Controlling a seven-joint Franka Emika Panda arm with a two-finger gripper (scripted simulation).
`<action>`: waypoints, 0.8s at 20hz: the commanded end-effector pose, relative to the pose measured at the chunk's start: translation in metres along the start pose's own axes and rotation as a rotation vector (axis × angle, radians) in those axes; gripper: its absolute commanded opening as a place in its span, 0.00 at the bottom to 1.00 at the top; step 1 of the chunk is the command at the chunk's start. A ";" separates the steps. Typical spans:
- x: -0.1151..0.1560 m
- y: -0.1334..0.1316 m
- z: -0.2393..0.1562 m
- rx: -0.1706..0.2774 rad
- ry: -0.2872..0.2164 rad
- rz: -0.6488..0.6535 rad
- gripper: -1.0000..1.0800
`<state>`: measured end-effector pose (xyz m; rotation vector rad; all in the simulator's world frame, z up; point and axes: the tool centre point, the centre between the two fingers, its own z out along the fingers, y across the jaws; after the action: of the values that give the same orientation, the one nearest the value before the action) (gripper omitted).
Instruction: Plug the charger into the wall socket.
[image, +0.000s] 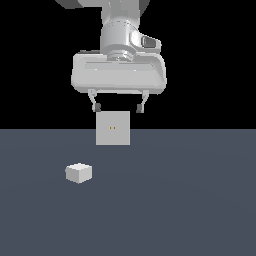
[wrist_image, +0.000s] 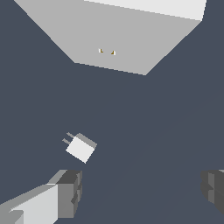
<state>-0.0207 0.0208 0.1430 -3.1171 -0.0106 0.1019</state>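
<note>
The charger (image: 78, 172) sits nearest, lower left of the exterior frame, alone on the dark floor (image: 190, 210) — two prongs show on it in my wrist view. Behind it, mid-frame, the wall socket (image: 113, 128) stands upright, two tiny holes at centre. My gripper (image: 118, 107) hangs above the socket, fingers spread wide apart — holding nothing.

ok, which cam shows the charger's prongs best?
Wrist view: the charger is seen from above with two prongs sticking out of one side. In the exterior view the charger is just a plain white block, no prongs visible.
</note>
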 end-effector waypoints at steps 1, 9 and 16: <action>0.000 0.000 0.000 0.000 0.000 0.000 0.96; 0.000 -0.003 0.004 0.007 0.020 -0.042 0.96; -0.001 -0.011 0.012 0.023 0.069 -0.144 0.96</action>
<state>-0.0221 0.0299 0.1332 -3.0898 -0.1929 0.0104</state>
